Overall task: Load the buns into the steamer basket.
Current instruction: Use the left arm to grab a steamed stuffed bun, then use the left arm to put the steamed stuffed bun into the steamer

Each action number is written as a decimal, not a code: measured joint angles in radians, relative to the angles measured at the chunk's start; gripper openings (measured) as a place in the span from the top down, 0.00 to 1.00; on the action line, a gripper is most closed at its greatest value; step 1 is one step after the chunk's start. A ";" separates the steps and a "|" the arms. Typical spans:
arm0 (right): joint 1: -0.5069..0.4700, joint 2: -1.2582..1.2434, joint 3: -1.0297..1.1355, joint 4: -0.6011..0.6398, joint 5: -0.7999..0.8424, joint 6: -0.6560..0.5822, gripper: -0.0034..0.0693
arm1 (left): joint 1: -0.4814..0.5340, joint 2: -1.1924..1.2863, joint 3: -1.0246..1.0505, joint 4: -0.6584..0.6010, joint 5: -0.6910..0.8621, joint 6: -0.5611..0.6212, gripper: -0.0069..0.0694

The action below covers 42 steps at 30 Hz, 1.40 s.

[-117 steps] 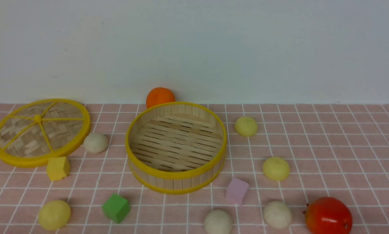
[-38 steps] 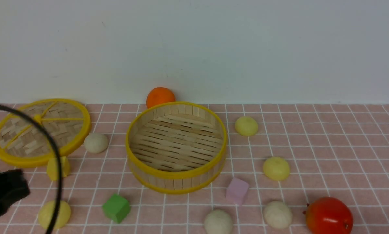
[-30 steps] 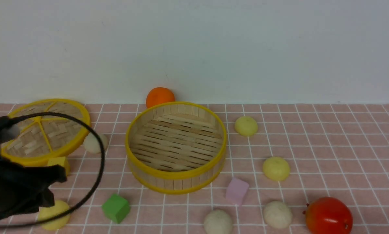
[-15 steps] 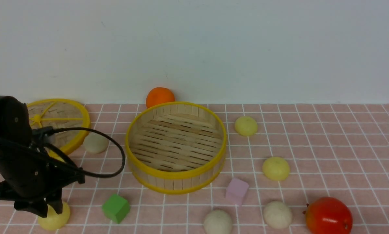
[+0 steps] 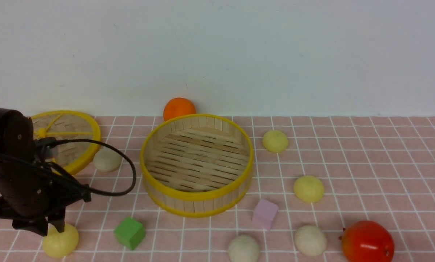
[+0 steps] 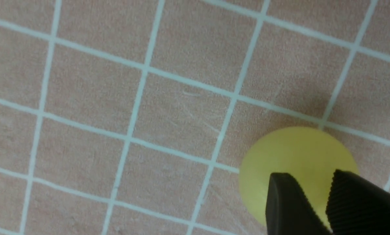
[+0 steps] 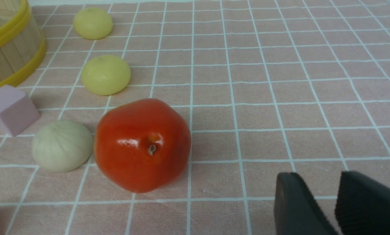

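Your left fingers (image 6: 289, 205), narrowly parted and empty, hang over the lower-left yellow bun (image 5: 61, 243), lined up to pick; right fingers (image 7: 296, 202) likewise parted, idle.

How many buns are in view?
6 buns: a yellow bun below the left gripper, a white bun beside the lid, two yellow right of the steamer basket, two white nearest the camera.

pink gridded tabletop (image 5: 384, 153), steamer basket (image 5: 197, 203), woven lid (image 5: 72, 125), six buns (image 5: 308, 188), orange ball (image 5: 179, 107), red fruit (image 5: 367, 241), green cube (image 5: 129, 233), lilac cube (image 5: 264, 214)
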<state>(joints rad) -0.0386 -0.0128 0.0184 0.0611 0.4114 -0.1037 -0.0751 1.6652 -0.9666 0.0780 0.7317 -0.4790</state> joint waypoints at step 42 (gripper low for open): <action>0.000 0.000 0.000 0.000 0.000 0.000 0.62 | -0.196 0.155 -0.549 -0.467 0.106 0.300 0.89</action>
<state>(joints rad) -0.0386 -0.0128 0.0184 0.0610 0.4114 -0.1037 -0.2710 1.8198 -1.5152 -0.3886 0.8380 -0.1788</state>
